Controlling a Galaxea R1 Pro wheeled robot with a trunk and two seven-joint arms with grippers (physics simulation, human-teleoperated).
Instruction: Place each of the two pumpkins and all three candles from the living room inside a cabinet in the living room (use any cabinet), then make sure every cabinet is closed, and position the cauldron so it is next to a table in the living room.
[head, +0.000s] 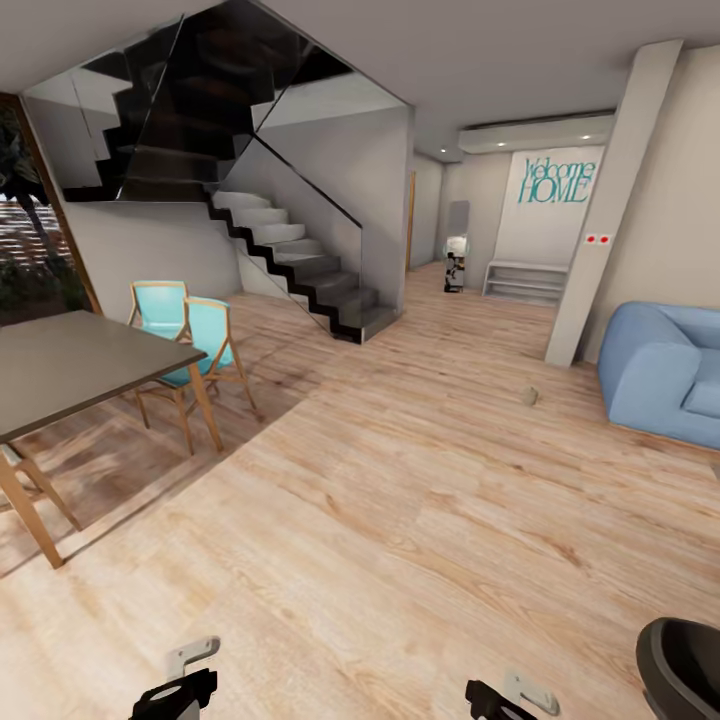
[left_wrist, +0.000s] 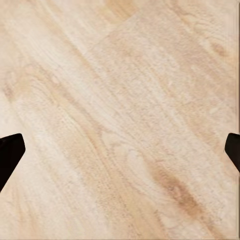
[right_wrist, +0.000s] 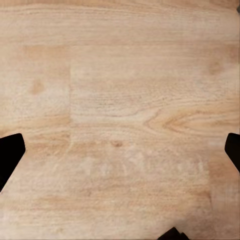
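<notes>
text: "Welcome HOME" | colour: teal | on: white far wall (head: 545, 215)

Grey table (head: 70, 365), turquoise chairs (head: 200, 335), staircase (head: 290, 260), blue sofa (head: 665, 370).

chairs: 3 (head: 158, 305) (head: 207, 340)
table: 1 (head: 70, 365)
sofa: 1 (head: 660, 372)
staircase: 1 (head: 290, 260)
candle on floor: 1 (head: 531, 396)
grippers: 2 (head: 175, 693) (head: 497, 700)
</notes>
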